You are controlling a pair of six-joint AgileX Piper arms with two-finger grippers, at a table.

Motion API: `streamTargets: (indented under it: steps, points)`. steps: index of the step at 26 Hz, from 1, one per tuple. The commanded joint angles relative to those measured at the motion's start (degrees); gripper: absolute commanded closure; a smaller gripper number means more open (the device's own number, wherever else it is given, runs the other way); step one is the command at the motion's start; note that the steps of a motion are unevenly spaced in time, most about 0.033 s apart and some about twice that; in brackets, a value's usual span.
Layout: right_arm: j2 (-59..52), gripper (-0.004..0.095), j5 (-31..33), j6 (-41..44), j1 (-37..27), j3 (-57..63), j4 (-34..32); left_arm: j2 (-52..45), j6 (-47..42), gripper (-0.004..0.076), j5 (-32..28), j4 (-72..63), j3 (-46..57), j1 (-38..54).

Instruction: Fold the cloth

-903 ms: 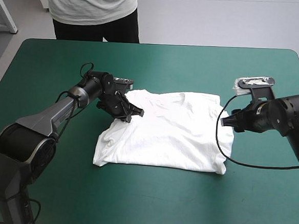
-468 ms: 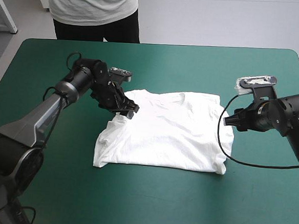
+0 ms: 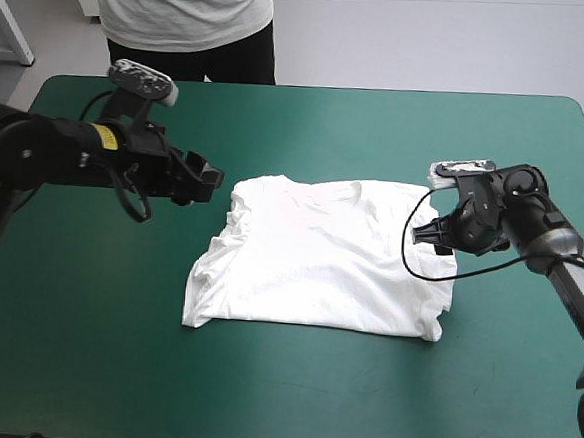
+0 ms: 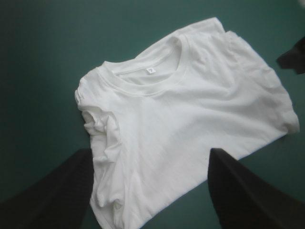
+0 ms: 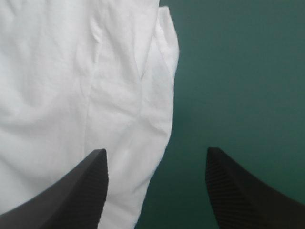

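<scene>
so the white short-sleeved T-shirt [image 3: 319, 261] lies flat in the middle of the teal-green surface [image 3: 259, 402], collar toward the far edge, with the open black-fingered right hand [image 3: 431, 235] over its right edge, so nearer, while the open left hand [image 3: 211, 179] hangs clear off its left

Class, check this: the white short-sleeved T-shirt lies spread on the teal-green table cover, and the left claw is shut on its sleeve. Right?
Not quite. The left claw is open and holds nothing; the white short-sleeved T-shirt does lie spread on the teal-green table cover. The left wrist view shows its black fingers apart.
</scene>
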Motion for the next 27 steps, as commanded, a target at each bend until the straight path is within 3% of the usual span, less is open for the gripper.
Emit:
streamTargets:
  steps: [1,14,19,24,27]
  points:
    - [1.73,0.0341,-1.26,0.61,-1.77,-1.7,0.34,-4.79,-0.72,0.0227,2.18,-0.89,-1.69,-0.38]
    - [11.32,0.0361,-4.05,-3.46,-3.84,-1.7,5.62,-6.59,-1.97,0.0228,2.18,-0.67,-1.69,-0.38]
    - [15.64,0.0594,-3.09,-3.46,-3.84,-1.7,7.91,-6.59,-2.17,0.0228,2.18,-0.64,-1.69,-0.38]
    - [15.92,0.0928,-2.6,-3.34,-3.84,-1.81,6.5,-6.59,-2.37,0.0231,2.18,-0.64,-1.69,-0.38]
    - [12.91,0.0921,-2.17,-2.94,-3.84,-3.22,5.55,-6.59,-2.37,0.0231,2.18,-1.01,-1.69,-0.38]
